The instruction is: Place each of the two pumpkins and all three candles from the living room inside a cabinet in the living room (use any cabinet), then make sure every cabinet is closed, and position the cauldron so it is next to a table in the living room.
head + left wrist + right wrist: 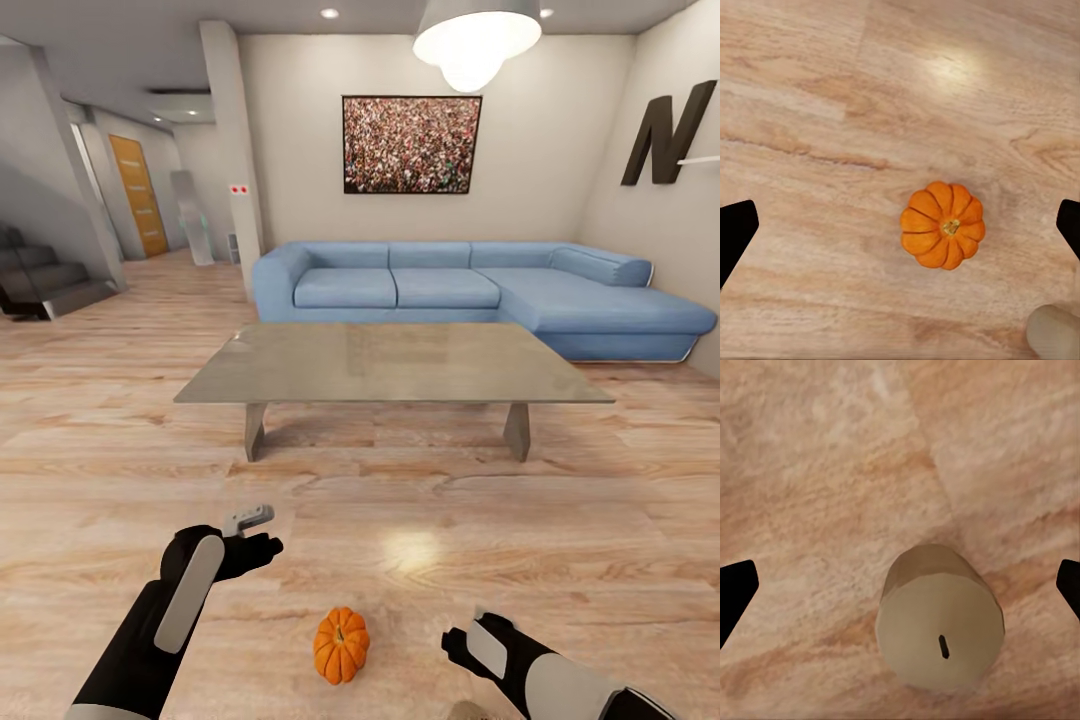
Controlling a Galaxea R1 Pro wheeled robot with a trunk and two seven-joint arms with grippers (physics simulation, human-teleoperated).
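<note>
A small orange ribbed pumpkin (pixel 341 645) sits on the wood floor in front of me, between my two arms. My left gripper (pixel 262 532) hovers above and to the left of it, open; in the left wrist view the pumpkin (pixel 943 225) lies between the spread fingertips (pixel 735 232), untouched. A squat beige candle (pixel 941 619) with a dark wick stands upright on the floor under my open right gripper (pixel 465 635), apart from both fingers. The candle (pixel 1054 330) stands close to the pumpkin. The cabinet and the cauldron are out of view.
A low grey coffee table (pixel 300 385) stands about a metre ahead on the wood floor. A blue corner sofa (pixel 440 290) runs along the back wall. Stairs (pixel 40 280) rise at the far left, beside a hallway with an orange door (pixel 140 195).
</note>
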